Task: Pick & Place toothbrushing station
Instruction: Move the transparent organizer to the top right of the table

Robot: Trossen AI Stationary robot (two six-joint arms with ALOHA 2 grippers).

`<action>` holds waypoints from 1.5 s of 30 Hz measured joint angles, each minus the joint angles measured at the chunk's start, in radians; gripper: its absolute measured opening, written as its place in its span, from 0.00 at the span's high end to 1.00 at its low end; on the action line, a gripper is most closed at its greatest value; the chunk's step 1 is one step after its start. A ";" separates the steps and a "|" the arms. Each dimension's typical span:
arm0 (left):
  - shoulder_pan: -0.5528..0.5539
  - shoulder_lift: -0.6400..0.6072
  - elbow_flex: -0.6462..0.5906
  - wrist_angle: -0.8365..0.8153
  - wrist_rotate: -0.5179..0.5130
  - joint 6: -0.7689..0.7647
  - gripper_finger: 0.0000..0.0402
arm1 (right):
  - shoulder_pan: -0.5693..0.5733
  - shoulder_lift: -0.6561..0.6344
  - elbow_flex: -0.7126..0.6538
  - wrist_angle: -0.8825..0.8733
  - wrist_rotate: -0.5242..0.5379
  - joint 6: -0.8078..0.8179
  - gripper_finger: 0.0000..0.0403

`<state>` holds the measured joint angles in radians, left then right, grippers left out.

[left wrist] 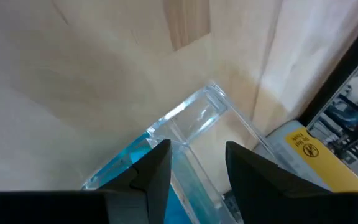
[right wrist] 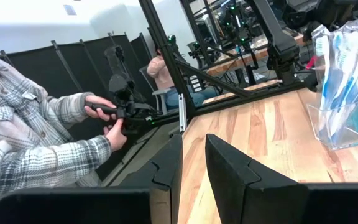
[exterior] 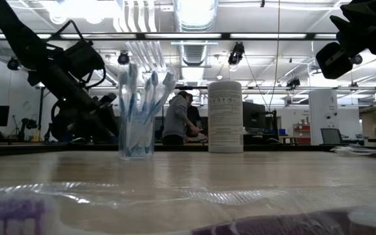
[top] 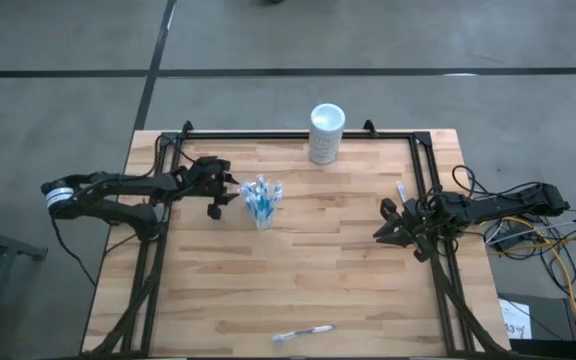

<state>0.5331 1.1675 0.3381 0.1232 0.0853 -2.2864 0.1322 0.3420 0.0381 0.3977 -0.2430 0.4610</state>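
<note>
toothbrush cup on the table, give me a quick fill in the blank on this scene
1. The clear cup holds blue-and-white ____.
2. The left gripper is beside the cup, its fingers ____ and holding nothing.
3. The tall white cylinder stands at the table's ____ edge.
4. One loose toothbrush lies near the table's ____ edge.

Missing words: toothbrushes; open; far; near

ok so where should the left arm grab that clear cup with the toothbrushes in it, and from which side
Probably by the clear cup wall, low down, coming level from the side where the left tool already sits. The toothbrushes stand upright and fan out above the rim, so a top approach would hit them. The left wrist view shows its open fingers astride a clear edge.
</note>
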 joint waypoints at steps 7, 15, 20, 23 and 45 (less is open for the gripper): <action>0.000 0.144 0.045 0.101 0.052 0.008 0.61 | 0.000 0.000 0.000 0.000 0.000 0.000 0.83; -0.001 0.317 0.180 0.146 0.147 0.069 0.61 | 0.000 0.000 0.000 0.000 0.000 0.000 0.83; -0.001 0.412 0.282 0.146 0.200 0.124 0.61 | 0.000 0.000 0.000 0.000 0.000 0.000 0.83; -0.005 0.466 0.342 0.147 0.238 0.146 0.61 | 0.000 0.000 0.000 0.000 0.000 0.000 0.83; -0.072 0.669 0.601 0.147 0.416 0.277 0.61 | 0.000 0.000 0.000 0.000 0.000 0.000 0.83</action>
<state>0.4607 1.8362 0.9392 0.2700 0.5017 -2.0095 0.1326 0.3419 0.0381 0.3974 -0.2428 0.4609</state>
